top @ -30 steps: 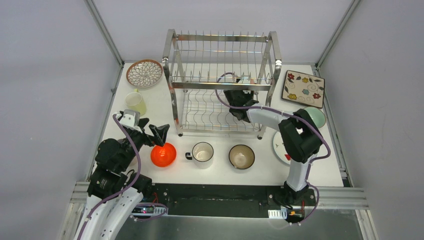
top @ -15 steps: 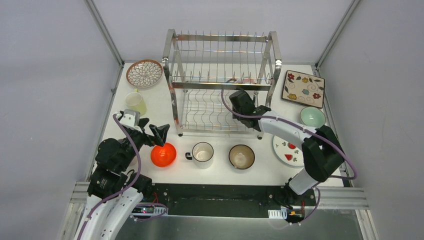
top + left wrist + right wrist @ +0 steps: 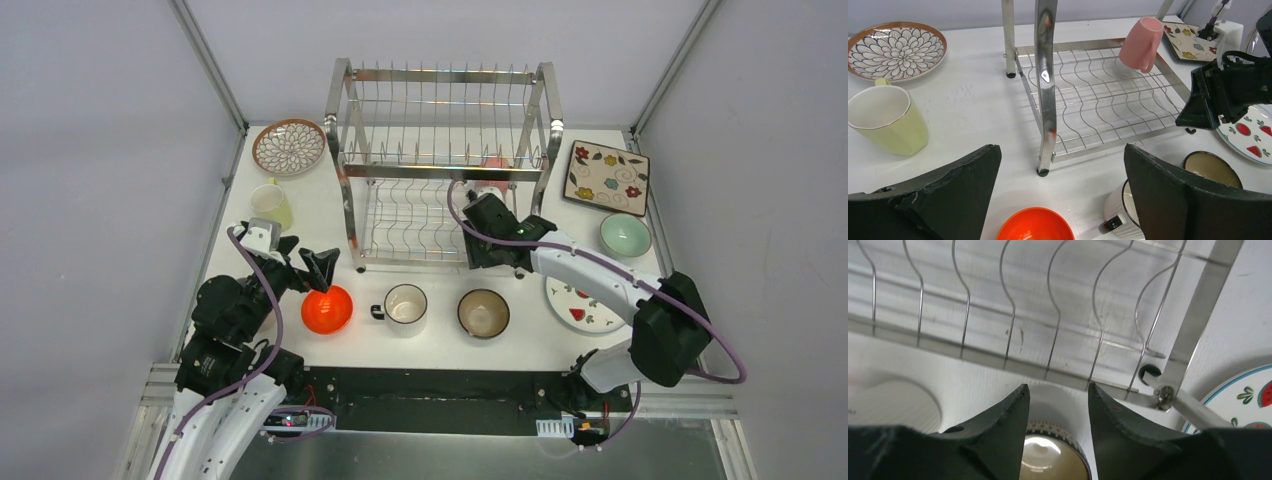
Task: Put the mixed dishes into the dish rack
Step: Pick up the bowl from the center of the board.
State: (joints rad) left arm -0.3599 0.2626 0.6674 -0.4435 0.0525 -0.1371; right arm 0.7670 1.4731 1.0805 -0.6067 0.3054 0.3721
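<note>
The steel dish rack [image 3: 440,120] stands at the back middle, and a pink cup [image 3: 493,167] lies on its lower tier [image 3: 1140,37]. My right gripper [image 3: 492,262] is open and empty at the rack's front right edge, just above the brown bowl [image 3: 1053,460]. My left gripper [image 3: 1062,150] is open and empty, hovering over the orange bowl [image 3: 1035,225]. The white mug [image 3: 406,305] and the brown bowl [image 3: 483,313] stand in front of the rack. The petal-pattern plate [image 3: 288,146] and a pale yellow cup [image 3: 271,205] are at the left.
The strawberry plate [image 3: 575,300], the mint bowl [image 3: 625,235] and the square floral plate [image 3: 606,177] lie at the right. The rack's front left post [image 3: 1045,75] stands close ahead of my left gripper. Grey walls close in the table's sides.
My right gripper has drawn back out of the rack toward the front, leaving the pink cup on the lower tier. The left arm has not moved.
</note>
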